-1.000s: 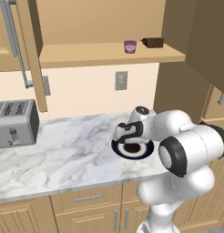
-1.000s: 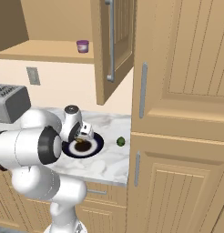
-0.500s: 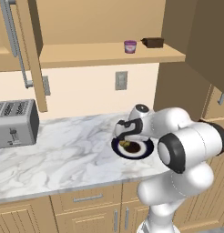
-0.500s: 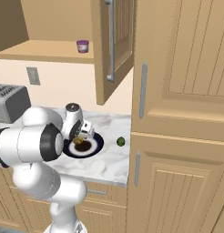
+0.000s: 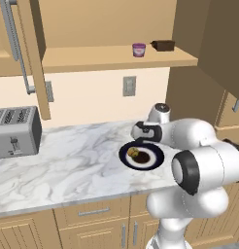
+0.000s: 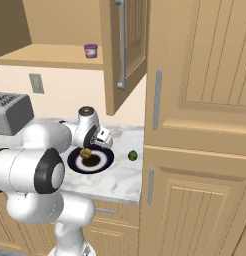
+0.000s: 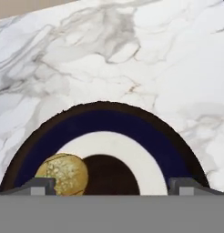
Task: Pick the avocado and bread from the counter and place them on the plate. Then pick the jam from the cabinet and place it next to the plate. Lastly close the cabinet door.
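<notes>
Golden bread (image 7: 62, 174) lies on the plate (image 7: 145, 132) just below the wide-open, empty jaws of the gripper (image 7: 111, 184), while the avocado (image 6: 132, 156) waits on the counter (image 6: 122, 170) beside them, and the jam (image 5: 139, 49), it seems, stands untouched in the open cabinet (image 5: 116, 58).

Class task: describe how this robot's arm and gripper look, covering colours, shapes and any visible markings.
The arm is glossy white, built of rounded, bulbous segments with dark grey-black bands at the joints. A round dark cap tops the wrist. The gripper is white, with small dark grey fingers. No cables or markings show.

No readable text anywhere (jam (image 5: 139, 49) jar label-less).
</notes>
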